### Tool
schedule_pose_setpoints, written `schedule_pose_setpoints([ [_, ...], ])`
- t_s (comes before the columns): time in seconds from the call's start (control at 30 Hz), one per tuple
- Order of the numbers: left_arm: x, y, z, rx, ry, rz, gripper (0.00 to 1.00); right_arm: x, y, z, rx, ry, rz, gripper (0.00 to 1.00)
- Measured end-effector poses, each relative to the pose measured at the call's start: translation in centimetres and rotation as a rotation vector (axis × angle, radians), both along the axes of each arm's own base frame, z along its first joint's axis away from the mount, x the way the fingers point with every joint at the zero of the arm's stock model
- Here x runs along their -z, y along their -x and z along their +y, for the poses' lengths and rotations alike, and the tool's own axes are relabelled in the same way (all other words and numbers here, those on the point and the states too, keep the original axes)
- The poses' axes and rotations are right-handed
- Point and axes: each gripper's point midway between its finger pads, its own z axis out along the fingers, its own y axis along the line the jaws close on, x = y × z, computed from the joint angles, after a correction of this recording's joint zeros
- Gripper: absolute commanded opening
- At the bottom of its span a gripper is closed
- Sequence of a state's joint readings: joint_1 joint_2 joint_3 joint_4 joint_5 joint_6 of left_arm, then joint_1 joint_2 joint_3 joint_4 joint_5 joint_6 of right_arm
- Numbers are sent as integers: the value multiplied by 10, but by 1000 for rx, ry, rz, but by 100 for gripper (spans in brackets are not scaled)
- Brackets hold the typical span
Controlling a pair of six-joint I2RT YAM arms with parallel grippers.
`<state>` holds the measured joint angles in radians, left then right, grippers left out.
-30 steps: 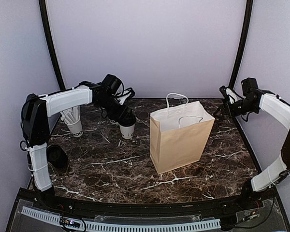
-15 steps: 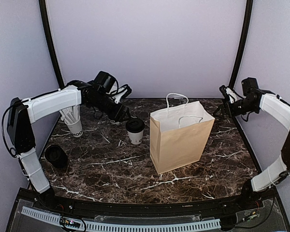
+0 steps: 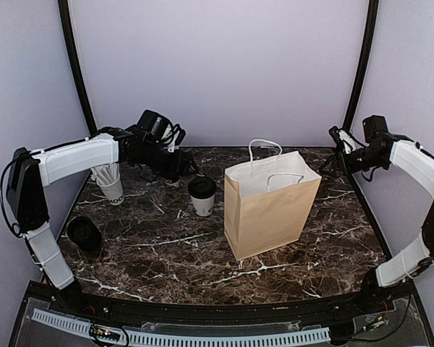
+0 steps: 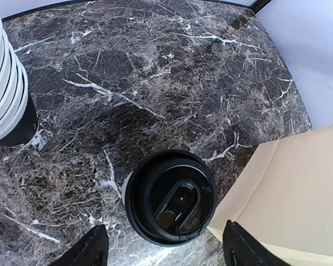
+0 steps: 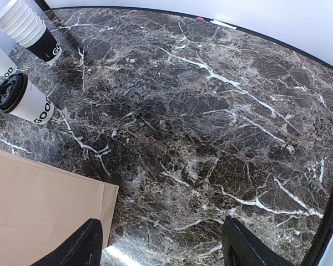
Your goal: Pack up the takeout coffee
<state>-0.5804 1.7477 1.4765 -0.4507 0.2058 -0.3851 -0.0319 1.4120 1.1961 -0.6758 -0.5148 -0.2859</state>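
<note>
One takeout coffee cup (image 3: 202, 195), white with a black lid, stands on the marble table just left of the brown paper bag (image 3: 271, 206). It shows from above in the left wrist view (image 4: 169, 197) and in the right wrist view (image 5: 22, 98). My left gripper (image 3: 186, 170) is open and empty, up and back-left of the cup; its fingertips (image 4: 89, 249) straddle nothing (image 4: 164, 252). My right gripper (image 3: 330, 163) is open and empty above the back right of the table (image 5: 162, 246), beside the bag (image 5: 39, 210).
A stack of lidless white cups (image 5: 33, 30) stands at the back left (image 4: 5, 94). A white cup of sticks (image 3: 110, 181) is at the left. A stack of black lids (image 3: 84, 233) sits near the left edge. The bag stands open with white handles.
My left gripper carried the lidded cup right toward the bag, let go of it, and pulled back to the upper left. The right arm has not moved.
</note>
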Motion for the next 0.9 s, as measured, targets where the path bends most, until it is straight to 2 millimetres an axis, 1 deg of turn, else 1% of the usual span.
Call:
schedule_pose_setpoints([
  [0.1, 9, -5, -3, -39, 26, 40, 72, 0, 0, 1, -3, -4, 0, 75],
  [0.3, 47, -10, -6, -85, 12, 145, 70, 8, 5, 1, -4, -5, 20, 75],
  [0.37, 58, -9, -6, -90, 3, 170, 67, 8, 5, 1, -4, -5, 20, 75],
  [0.4, 61, -9, -7, -93, 4, 181, 63, 8, 5, 1, -4, -5, 19, 74],
  [0.57, 58, -10, -11, -89, 37, 192, 45, 7, 5, 1, -4, -5, 15, 74],
  [0.63, 57, -10, -13, -81, 50, 193, 42, 7, 5, 1, -4, -5, 15, 74],
  [0.9, 54, -5, -20, -54, 86, 216, 37, 7, 7, 2, -8, -6, 15, 74],
])
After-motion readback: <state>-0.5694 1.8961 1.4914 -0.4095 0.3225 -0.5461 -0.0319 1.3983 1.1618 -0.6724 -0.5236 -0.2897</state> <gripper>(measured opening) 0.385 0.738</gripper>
